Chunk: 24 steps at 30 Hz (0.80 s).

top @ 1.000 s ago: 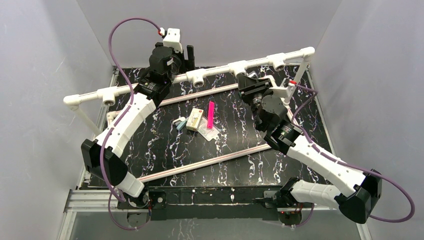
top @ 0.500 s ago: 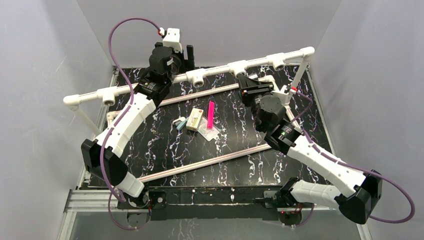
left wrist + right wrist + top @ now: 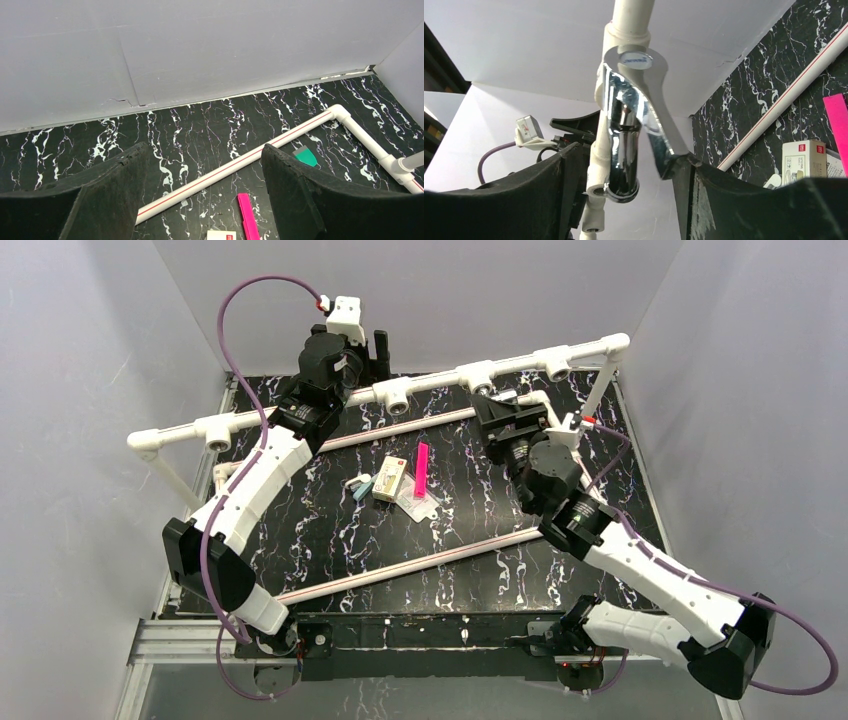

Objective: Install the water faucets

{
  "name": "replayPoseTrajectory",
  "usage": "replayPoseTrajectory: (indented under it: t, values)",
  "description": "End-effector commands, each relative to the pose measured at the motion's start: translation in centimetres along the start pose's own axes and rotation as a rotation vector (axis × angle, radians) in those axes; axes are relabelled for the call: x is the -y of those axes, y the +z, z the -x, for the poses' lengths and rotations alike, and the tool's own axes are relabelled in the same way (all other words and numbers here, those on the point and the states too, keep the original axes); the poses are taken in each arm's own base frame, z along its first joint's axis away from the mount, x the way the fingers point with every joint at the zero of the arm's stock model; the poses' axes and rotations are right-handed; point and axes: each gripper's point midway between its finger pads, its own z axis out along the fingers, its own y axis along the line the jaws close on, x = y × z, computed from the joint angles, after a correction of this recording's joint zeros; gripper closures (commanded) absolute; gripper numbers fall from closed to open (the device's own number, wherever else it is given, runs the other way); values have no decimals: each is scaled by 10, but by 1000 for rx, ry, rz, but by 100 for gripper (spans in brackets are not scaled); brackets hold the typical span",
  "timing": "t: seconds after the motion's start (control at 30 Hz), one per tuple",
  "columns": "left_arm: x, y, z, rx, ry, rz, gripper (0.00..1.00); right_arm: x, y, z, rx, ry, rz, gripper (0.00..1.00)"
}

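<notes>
Threading the faucet [image 3: 624,130] into the pipe [image 3: 631,12] should be done squarely. The right claw [image 3: 629,165] is seen parted around it; the left claw [image 3: 205,150], spread and empty.

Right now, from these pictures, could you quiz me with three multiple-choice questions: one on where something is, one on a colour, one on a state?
1. Where is the chrome faucet?
A. lying loose on its own
B. at the white pipe, between the right jaws
C. between the left jaws

2. What colour is the flat strip beside the small box?
A. yellow
B. blue
C. pink

3. How do the left jaws stand?
A. wide open, empty
B. shut on the pipe
C. shut on the box

Answers: 1 B, the right wrist view shows it against the pipe fitting with a jaw on either side; 2 C, bright pink from above; 3 A, nothing is gripped between them.
</notes>
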Motion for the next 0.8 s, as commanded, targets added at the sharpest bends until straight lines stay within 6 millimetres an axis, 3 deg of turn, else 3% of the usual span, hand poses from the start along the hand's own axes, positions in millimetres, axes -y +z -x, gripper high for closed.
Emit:
replayPoseTrajectory:
  t: [0.0,0.33,0.77]
  values:
    - [-1,3,-87,-255,66,5,20,-12,-12,10,2,-37,36,27]
    - [0,4,-86,-256,66,3,20,0,-38,34,15,-227,-17,25]
    - [0,5,-87,-260,67,3,20,-22,-68,85,81,-796,15,25]
